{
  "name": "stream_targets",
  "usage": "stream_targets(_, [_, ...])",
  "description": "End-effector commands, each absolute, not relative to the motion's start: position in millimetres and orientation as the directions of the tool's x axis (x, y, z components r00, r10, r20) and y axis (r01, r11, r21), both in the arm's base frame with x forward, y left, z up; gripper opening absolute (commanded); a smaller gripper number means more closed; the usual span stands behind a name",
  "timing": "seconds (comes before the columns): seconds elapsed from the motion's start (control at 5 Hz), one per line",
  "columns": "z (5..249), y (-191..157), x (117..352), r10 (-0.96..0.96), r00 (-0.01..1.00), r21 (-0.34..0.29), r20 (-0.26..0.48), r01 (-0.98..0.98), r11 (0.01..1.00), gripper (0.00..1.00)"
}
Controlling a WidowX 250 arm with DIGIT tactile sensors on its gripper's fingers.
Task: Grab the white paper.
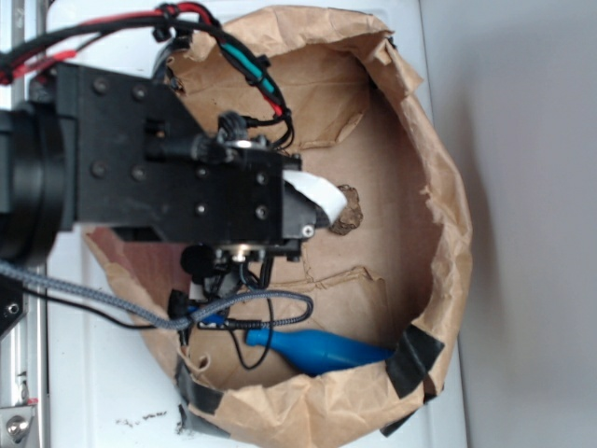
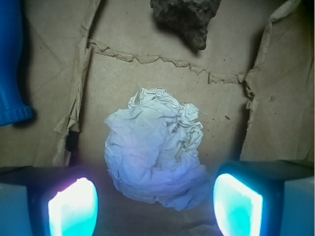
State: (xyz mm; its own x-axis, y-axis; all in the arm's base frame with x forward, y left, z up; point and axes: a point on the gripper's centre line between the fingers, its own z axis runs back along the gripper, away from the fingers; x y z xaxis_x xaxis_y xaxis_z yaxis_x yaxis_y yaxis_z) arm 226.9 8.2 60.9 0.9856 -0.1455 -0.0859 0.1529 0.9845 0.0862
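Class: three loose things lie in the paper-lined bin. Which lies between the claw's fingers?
The white paper, crumpled. The brown rock and blue object lie farther away.

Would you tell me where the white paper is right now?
In the wrist view, the white paper lies centred on the brown bag floor between the open gripper fingers, below the brown rock.

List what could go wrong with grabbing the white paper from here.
1. The white paper is a lumpy wad lying centred between the fingers of the open gripper; closing could nudge it aside rather than pinch it.
2. The torn brown paper lining under it could snag the fingertips.
3. The brown rock lies just beyond; overshooting might hit it.
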Motion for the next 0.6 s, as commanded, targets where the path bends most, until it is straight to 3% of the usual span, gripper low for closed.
stream_targets(0.0, [0, 42, 315, -0.138, 0.989, 0.131, -0.043, 0.143, 0.981, 0.0])
stream_targets(0.2, [52, 37, 309, -0.162, 0.983, 0.107, 0.088, 0.152, 0.983, 0.0])
stream_targets(0.4, [101, 37, 298, -0.147, 0.97, 0.039, 0.196, 0.142, 0.989, 0.0])
